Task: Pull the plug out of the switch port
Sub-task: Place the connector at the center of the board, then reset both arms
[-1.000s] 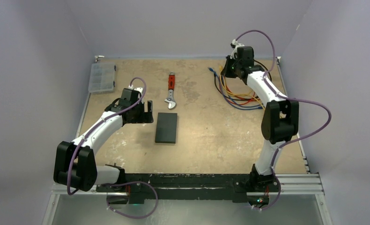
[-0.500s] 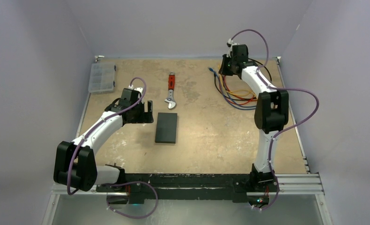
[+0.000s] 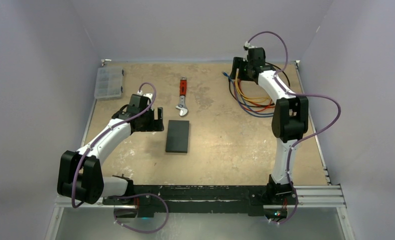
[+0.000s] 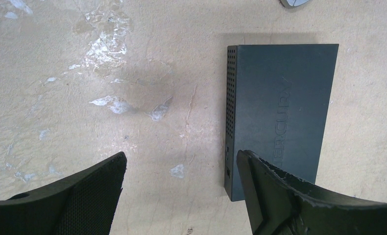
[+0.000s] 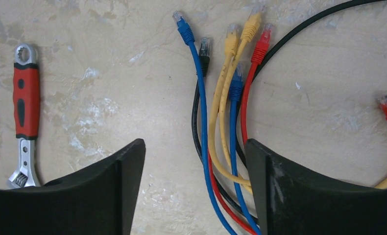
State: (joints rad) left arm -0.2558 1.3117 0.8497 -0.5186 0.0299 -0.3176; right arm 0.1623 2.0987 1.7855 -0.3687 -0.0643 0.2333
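Note:
The switch (image 3: 178, 136) is a flat matte black box lying mid-table; no cable runs to it. In the left wrist view the switch (image 4: 279, 112) shows its vented side, and its ports are hidden. My left gripper (image 3: 158, 119) (image 4: 180, 161) hovers open just left of it, with bare table between the fingers. Several loose network cables (image 3: 250, 100) lie at the back right. Their plugs rest on the table, among them a blue plug (image 5: 184, 27), a yellow plug (image 5: 250, 27) and a red plug (image 5: 262, 41). My right gripper (image 3: 237, 67) (image 5: 195, 147) stands open above these cables, holding nothing.
A red-handled wrench (image 3: 183, 96) (image 5: 25, 112) lies behind the switch. A clear compartment box (image 3: 109, 82) sits at the back left corner. Walls close in the table on three sides.
My right gripper has gone from shut to open and its wrist has swung slightly left over the cables. The left arm and the switch have not moved.

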